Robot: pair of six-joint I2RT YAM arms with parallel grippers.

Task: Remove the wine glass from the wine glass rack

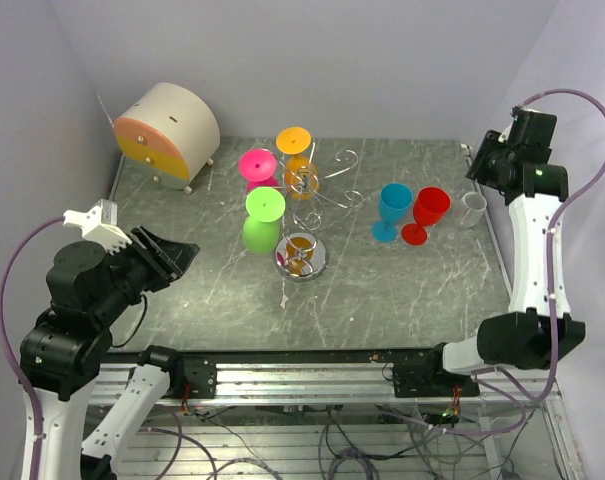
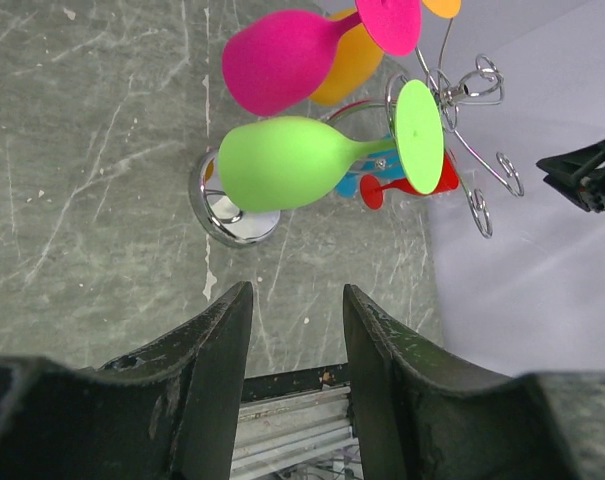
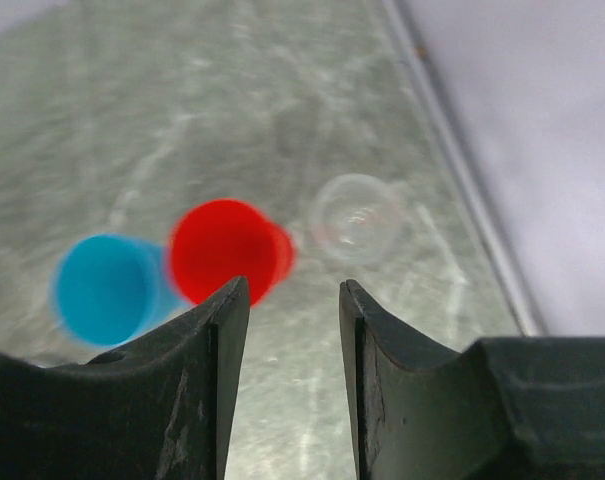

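Top external view: the wine glass rack (image 1: 312, 262) sits roughly mid-table with a pink glass (image 1: 258, 165), an orange glass (image 1: 295, 140) and a green glass (image 1: 264, 205) hanging upside down off it. A blue glass (image 1: 393, 205), red glass (image 1: 429, 210) and clear glass (image 1: 473, 210) stand near the right edge, and there's a round drawer box (image 1: 167, 130) in the back left corner. Left wrist view: the left gripper (image 2: 297, 300) is partly open and empty, pointing at the green glass without touching it. Right wrist view: the right gripper (image 3: 294, 290) hangs above the red and clear glasses, jaws apart, holding nothing.
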